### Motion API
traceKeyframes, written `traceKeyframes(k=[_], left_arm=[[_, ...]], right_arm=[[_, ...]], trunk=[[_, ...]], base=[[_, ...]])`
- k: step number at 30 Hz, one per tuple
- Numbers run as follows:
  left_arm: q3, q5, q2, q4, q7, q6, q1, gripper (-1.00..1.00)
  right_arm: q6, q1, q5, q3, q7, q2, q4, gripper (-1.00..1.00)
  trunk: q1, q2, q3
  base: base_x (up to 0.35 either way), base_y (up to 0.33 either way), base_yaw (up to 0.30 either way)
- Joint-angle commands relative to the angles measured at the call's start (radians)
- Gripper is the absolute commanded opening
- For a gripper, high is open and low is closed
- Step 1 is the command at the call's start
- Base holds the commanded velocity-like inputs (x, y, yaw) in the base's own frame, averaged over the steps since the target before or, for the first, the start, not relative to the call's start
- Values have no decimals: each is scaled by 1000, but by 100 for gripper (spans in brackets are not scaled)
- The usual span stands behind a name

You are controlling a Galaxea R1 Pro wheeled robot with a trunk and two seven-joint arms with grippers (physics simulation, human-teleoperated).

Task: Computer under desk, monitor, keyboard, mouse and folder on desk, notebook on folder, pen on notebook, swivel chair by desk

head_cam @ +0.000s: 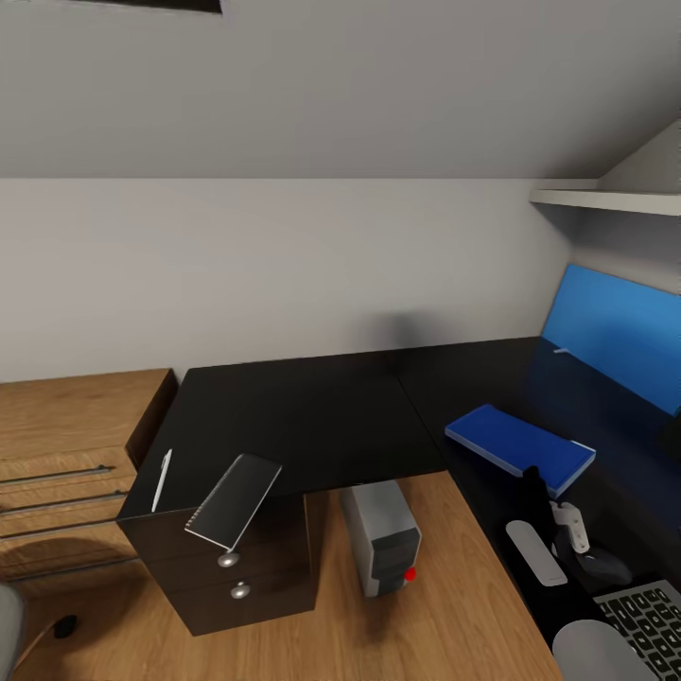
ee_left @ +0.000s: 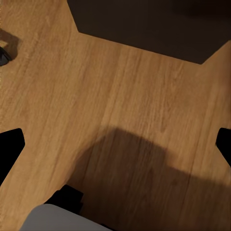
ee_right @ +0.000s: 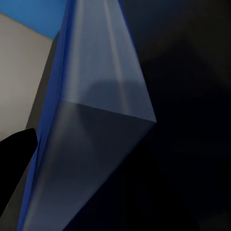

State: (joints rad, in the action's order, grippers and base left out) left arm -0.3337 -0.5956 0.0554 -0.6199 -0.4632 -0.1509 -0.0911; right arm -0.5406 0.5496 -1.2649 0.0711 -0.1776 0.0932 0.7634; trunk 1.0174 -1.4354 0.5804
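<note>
The blue folder [head_cam: 520,445] lies flat on the right wing of the black desk [head_cam: 312,407], in front of the monitor [head_cam: 615,331] with its blue screen. My right gripper [head_cam: 553,525] hovers just in front of the folder, open; up close the folder [ee_right: 96,120] sits between its fingers [ee_right: 14,159], untouched. The mouse [head_cam: 605,566] and keyboard [head_cam: 648,615] lie beside that hand. On the desk's left end are the notebook [head_cam: 235,498], overhanging the drawers, and the pen [head_cam: 162,480]. The grey computer [head_cam: 378,534] stands under the desk. My left gripper [ee_left: 115,144] hangs open over the wooden floor.
A light wooden chest of drawers [head_cam: 66,454] stands against the desk's left end. A white shelf [head_cam: 605,199] juts out above the monitor. Black drawers with silver knobs [head_cam: 232,577] sit below the notebook. Wooden floor [head_cam: 426,605] fills the desk's inner corner.
</note>
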Motion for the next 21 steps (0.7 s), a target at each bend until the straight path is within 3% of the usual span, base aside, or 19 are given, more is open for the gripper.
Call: traceKeyframes(k=[1, 21], left_arm=[[-7, -11, -1, 0, -5, -7, -1, 100], [-7, -9, -2, 0, -4, -7, -1, 100]], right_arm=[[-9, 0, -34, -1, -4, 0, -22, -100], [-9, 0, -34, -1, -10, 0, -22, -100]], trunk=[[0, 0, 1], [0, 0, 1]], base=[[-218, 0, 0], [-22, 0, 0]])
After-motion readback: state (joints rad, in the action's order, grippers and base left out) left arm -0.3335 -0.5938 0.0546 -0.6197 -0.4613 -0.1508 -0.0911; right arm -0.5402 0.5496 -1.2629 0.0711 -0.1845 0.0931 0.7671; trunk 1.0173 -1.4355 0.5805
